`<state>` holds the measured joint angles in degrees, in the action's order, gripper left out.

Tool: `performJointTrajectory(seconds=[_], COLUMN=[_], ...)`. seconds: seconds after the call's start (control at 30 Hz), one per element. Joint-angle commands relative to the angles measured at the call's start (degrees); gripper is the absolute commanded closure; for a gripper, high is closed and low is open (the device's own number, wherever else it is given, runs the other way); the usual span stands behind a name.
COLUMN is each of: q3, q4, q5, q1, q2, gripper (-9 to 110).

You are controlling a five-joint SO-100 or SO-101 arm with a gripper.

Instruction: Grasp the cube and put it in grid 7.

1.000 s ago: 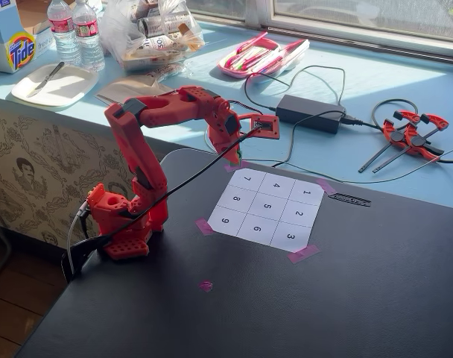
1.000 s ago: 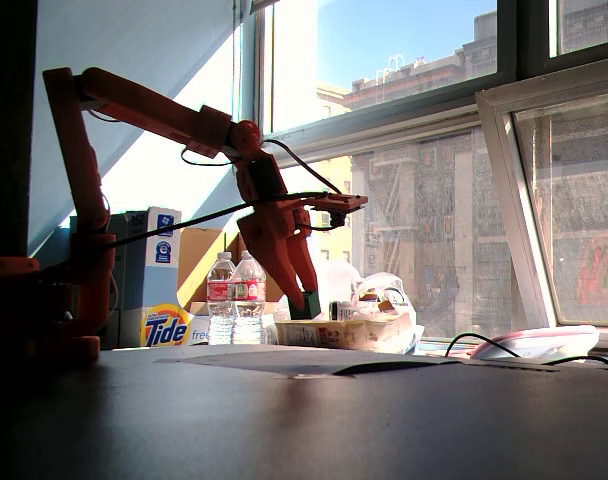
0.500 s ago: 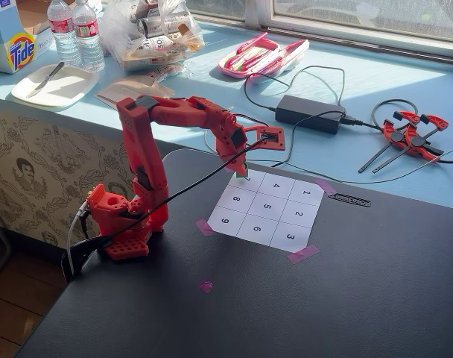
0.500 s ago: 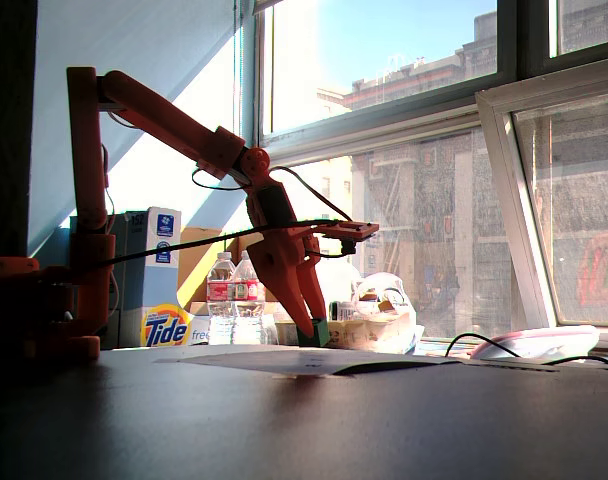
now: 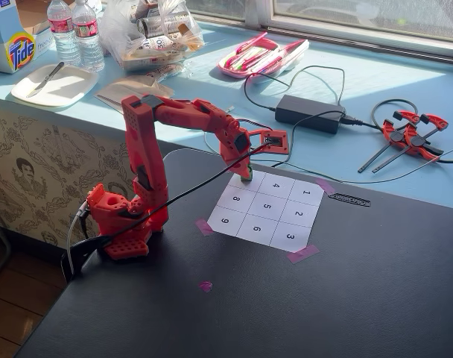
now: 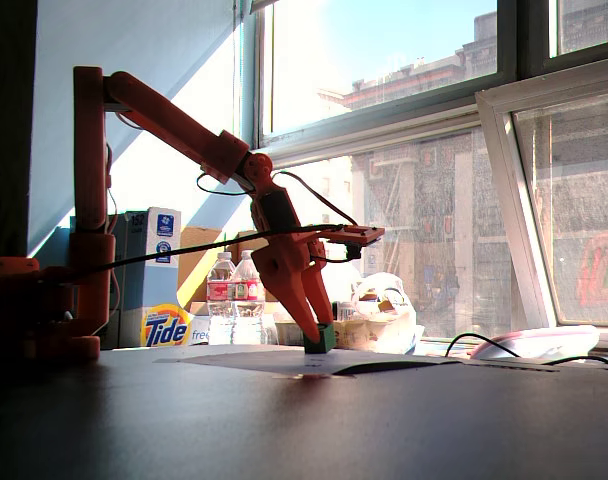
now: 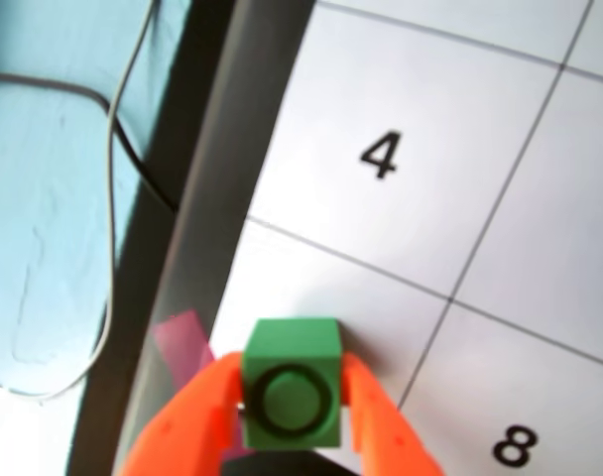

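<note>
My red gripper [image 5: 245, 174] is shut on the green cube [image 5: 246, 177], and in this fixed view it stands over the far-left corner of the white numbered sheet [image 5: 270, 216]. From the wrist camera the cube [image 7: 293, 382], with a dark ring on its top, sits between the two orange fingers [image 7: 197, 416] of the gripper [image 7: 293, 372]. Under it lies grid 7 [image 7: 311, 283], the corner cell beside cells 4 [image 7: 381, 154] and 8 [image 7: 515, 446]; its numeral is hidden. In the low fixed view the cube [image 6: 321, 338] is down at the paper's surface.
A purple tape spot [image 5: 206, 286] lies on the dark table in front of the sheet. Behind the sheet, on the blue ledge, are a power adapter [image 5: 311, 113] with cables, red clamps [image 5: 413, 133], a pink tray [image 5: 262, 54], bottles [image 5: 76, 31] and a plate [image 5: 54, 84].
The arm has reached forward and lowered. The gripper, still shut on the cube, came down from above the sheet's edge onto the corner cell.
</note>
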<state>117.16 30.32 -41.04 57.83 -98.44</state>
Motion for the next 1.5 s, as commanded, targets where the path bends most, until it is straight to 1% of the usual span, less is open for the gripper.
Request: performJointTrajectory(seconds=[0.0,0.3,0.53,0.67,0.8,0.97,1.27,1.37,1.47], q3=[-3.08,-3.96,-7.38,-9.05,-9.32,-9.05,-6.15,-5.19,-4.13], q4=[2.99,5.89,9.14,11.34,15.12,20.65,27.77,31.99,37.88], q5=[0.35,3.16,8.26,8.44,8.0,9.67,19.42,29.09,30.59], q1=[-1.05,-1.76,-1.76,-2.11,-4.75,-12.22,-30.59,-36.65,-42.45], q2=[-1.85,-4.13,-6.33,-8.17,-14.59,-27.25,-46.49,-51.94,-55.02], gripper=[89,84,79,79,79,78,79,82,88])
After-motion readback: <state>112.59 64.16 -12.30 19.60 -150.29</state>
